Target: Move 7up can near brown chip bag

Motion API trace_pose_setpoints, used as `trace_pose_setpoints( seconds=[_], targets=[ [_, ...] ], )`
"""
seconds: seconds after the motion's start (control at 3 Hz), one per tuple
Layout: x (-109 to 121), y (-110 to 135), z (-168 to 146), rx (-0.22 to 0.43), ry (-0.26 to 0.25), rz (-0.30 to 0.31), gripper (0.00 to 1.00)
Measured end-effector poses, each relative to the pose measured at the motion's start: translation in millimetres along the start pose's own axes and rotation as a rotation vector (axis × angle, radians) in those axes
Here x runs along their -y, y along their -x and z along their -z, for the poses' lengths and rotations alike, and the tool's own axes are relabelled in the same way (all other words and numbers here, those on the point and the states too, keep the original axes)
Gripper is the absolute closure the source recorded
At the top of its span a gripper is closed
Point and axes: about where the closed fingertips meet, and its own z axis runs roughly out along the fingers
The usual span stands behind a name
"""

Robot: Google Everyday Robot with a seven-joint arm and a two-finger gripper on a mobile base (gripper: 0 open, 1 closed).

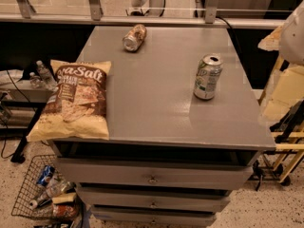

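The 7up can [207, 76], silver with a green and white label, stands upright on the right side of the grey cabinet top [152, 108]. The brown chip bag [76, 101], pale yellow with a brown "Sea Salt" panel, lies flat at the front left corner and overhangs the left edge. The can and the bag are far apart. My gripper is partly in view, open. Its pale fingers and a pale rounded part of my arm [292, 37] show at the right edge, beside the cabinet and right of the can.
A brownish-tan can [134, 37] lies on its side at the back of the cabinet top. Drawers [152, 178] sit below the front edge. A wire basket [42, 194] with bottles stands on the floor at left. Yellow frames [285, 127] stand at right. A railing [142, 18] runs behind.
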Motion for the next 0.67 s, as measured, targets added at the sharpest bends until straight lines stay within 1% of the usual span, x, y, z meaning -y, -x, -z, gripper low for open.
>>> trace_pose_setpoints(
  seconds=[0.33, 0.67],
  targets=[
    [30.1, -2.8, -13.5, 0.132, -0.028, -0.065, 0.0],
    [69.6, 13.9, -37.4, 0.352, -0.026, -0.127, 0.0]
  ],
)
